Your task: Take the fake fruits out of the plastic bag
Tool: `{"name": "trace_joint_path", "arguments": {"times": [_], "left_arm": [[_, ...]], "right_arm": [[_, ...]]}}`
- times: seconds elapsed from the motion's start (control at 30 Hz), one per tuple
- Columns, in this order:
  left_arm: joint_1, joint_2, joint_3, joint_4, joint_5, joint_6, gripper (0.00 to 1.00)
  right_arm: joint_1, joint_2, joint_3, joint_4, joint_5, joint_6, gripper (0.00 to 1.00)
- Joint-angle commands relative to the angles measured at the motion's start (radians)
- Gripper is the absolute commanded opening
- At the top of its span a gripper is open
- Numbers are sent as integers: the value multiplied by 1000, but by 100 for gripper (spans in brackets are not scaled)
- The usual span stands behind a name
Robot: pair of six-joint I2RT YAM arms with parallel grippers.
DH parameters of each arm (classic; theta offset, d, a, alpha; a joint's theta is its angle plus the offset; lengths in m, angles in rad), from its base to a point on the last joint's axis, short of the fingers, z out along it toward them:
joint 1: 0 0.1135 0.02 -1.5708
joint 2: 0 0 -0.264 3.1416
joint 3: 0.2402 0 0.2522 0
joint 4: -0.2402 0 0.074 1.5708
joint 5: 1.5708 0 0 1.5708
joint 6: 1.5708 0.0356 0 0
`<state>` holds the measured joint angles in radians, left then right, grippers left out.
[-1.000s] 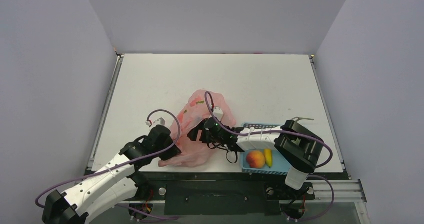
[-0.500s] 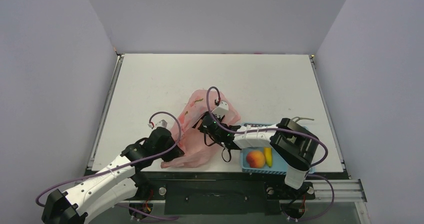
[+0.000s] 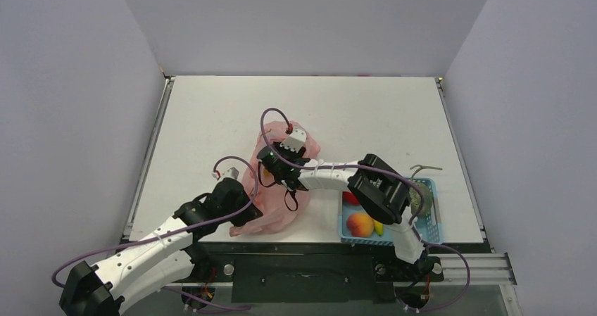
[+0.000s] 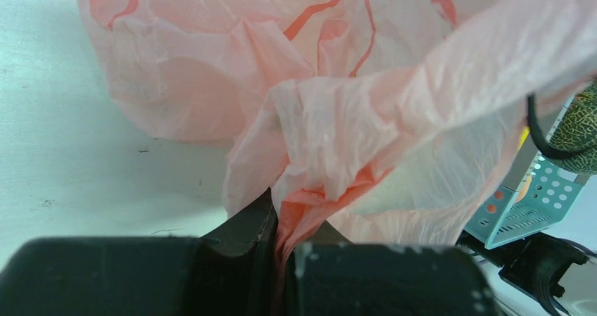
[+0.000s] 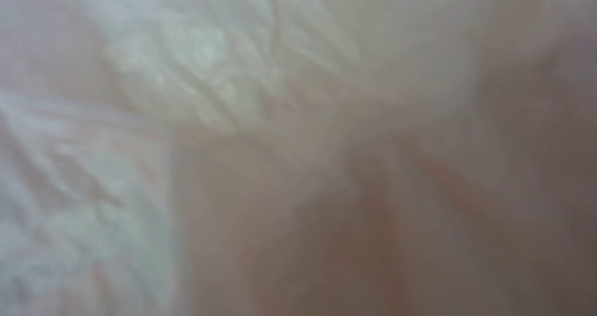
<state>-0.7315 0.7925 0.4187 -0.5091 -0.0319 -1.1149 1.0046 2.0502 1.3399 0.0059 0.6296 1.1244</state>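
The pink plastic bag (image 3: 273, 205) lies crumpled near the table's front edge. My left gripper (image 3: 243, 205) is shut on a bunched fold of the bag (image 4: 352, 119), and the pinched plastic shows between its jaws (image 4: 281, 249). My right gripper (image 3: 269, 167) reaches from the right into the bag's top, its fingers hidden by plastic. The right wrist view shows only blurred pink film (image 5: 296, 147). In the blue basket lie a peach (image 3: 360, 224), a yellow banana (image 3: 379, 227), a red tomato-like fruit (image 3: 350, 198) and the netted melon (image 3: 419, 198). A yellow-orange fruit shows inside the bag, beside my right gripper.
The blue perforated basket (image 3: 429, 226) stands at the front right, just right of the bag; its corner (image 4: 535, 196) and the melon (image 4: 579, 134) show in the left wrist view. My right forearm (image 3: 331, 177) spans from basket to bag. Grey walls enclose the table.
My right arm has swung left and farther back, carrying its gripper over and into the bag and uncovering the melon in the basket. The left gripper kept its hold on the bag.
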Motion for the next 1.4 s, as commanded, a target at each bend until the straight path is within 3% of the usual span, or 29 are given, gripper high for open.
{"name": "trace_joint_path", "arguments": {"times": [0.0,0.07,0.2,0.27,0.5,0.63,0.7,0.9,1.03,1.13,1.23,1.37], "left_arm": [[-7,-27,-4,-3,12,-4,0],[-8,-39,-9,-5,11,-9,0],[-9,-56,-10,-10,1,-12,0],[-7,-53,-6,-11,-3,-11,0],[-7,-30,42,-66,-57,1,0],[-4,-12,63,-89,-116,7,0],[-3,-6,69,-93,-134,5,0],[-3,4,74,-85,-169,-9,0],[-1,19,93,-82,-187,-17,0],[-1,36,122,-104,-226,-43,0],[1,45,149,-149,-281,-81,0],[2,36,169,-208,-356,-148,0]], "right_arm": [[-56,67,80,-108,1,-32,70],[-61,105,142,-250,-5,-14,69],[-44,134,174,-288,-16,-15,67],[-44,137,178,-294,-21,-58,61],[-38,-73,27,-189,-175,-223,21],[-51,-226,-95,-152,-385,-260,0],[-61,-301,-173,-109,-527,-252,0],[-78,-461,-402,228,-1003,-97,0],[-26,-552,-464,318,-1162,4,0],[28,-654,-457,201,-1186,-49,0],[89,-754,-448,-24,-1156,-154,0],[129,-931,-495,-147,-1187,-205,0]]}}
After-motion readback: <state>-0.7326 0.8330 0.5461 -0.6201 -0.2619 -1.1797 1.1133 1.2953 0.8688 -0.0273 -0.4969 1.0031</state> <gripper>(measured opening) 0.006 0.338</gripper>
